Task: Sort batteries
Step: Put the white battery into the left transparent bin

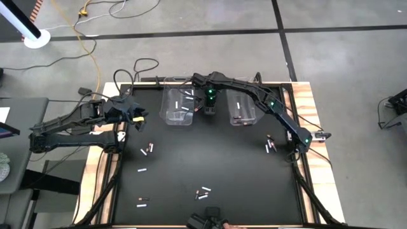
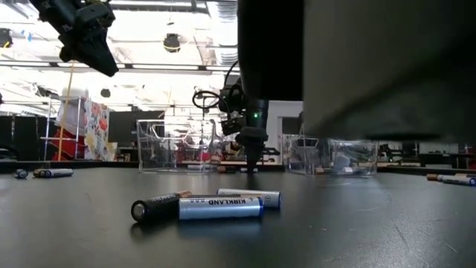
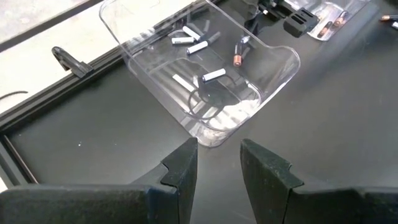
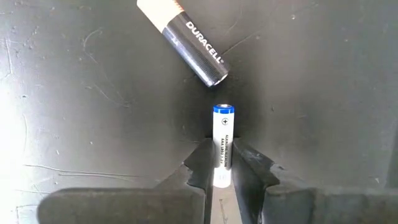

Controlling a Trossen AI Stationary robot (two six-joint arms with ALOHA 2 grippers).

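A white battery with a blue band (image 4: 223, 124) lies on the black mat between the two clear bins, with my right gripper (image 4: 221, 150) (image 1: 210, 113) shut on it. A black and copper battery (image 4: 186, 38) lies just beyond it. More batteries lie scattered on the mat (image 1: 147, 149) (image 1: 203, 191) (image 2: 220, 206). The left bin (image 3: 273, 74) holds several batteries (image 3: 198, 46). My left gripper (image 3: 219, 163) (image 1: 136, 117) hangs open above the mat's left part, short of that bin, with nothing between its fingers. My right gripper pinches the white battery's two long sides (image 4: 222, 146) between its two fingers, on the half away from the blue-banded end. The fingers point down from above and lie across the battery. The battery lies flat on the mat.
The right bin (image 1: 241, 108) stands just to the right of my right gripper and the left bin (image 1: 177, 108) just to its left. Loose batteries lie at the mat's right edge (image 1: 270, 146) and near its front (image 1: 141, 202). Cables run along the far edge.
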